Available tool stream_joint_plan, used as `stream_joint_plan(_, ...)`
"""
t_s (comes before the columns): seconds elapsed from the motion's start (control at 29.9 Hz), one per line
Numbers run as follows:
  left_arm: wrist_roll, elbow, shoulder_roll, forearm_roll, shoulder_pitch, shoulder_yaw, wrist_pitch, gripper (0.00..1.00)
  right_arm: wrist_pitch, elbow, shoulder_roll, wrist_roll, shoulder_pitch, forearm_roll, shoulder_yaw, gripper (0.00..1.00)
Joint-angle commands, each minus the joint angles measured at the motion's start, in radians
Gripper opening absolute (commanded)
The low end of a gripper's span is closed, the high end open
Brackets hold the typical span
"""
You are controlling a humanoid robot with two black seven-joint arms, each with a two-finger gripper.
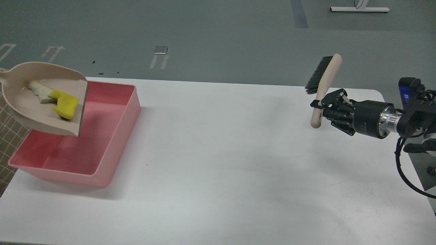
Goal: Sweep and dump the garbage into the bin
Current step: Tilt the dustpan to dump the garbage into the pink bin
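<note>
The beige dustpan (30, 102) hangs tilted over the left part of the pink bin (112, 136), its mouth facing right and down. In the pan lie the yellow sponge block (65, 106) and the white bread wedge (38, 90). The pan's handle runs off the left edge, so my left gripper is out of view. My right gripper (323, 106) at the right is shut on the beige handle of a brush (325, 81) with black bristles, held upright above the table.
The white table (221, 163) carries the bin at its left end. A checked beige cloth (8, 136) hangs off the table's left edge. Grey floor lies beyond the far edge.
</note>
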Motion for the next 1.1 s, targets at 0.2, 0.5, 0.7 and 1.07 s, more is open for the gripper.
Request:
stream_joint_plan(0.2, 0.0, -0.02, 0.008, 0.087, -0.014, -0.02, 0.009, 0.0, 0.0, -0.004, 0.005, 0.001, 0.002, 0.0, 0.0, 0.0)
stream_joint_plan(0.5, 0.0, -0.104, 0.042, 0.205, -0.046, -0.031, 0.102, 0.0, 0.0, -0.005, 0.006, 0.001, 0.003, 0.0, 0.002, 0.0)
stream_joint_plan(0.7, 0.0, -0.175, 0.074, 0.254, -0.051, -0.031, 0.165, 0.0, 0.0, -0.005, 0.011, 0.001, 0.003, 0.0, 0.0, 0.0)
stream_joint_plan(1.07, 0.0, -0.28, 0.123, 0.357, -0.054, -0.031, 0.277, 0.0, 0.0, -0.005, 0.014, 0.001, 0.005, 0.0, 0.002, 0.0)
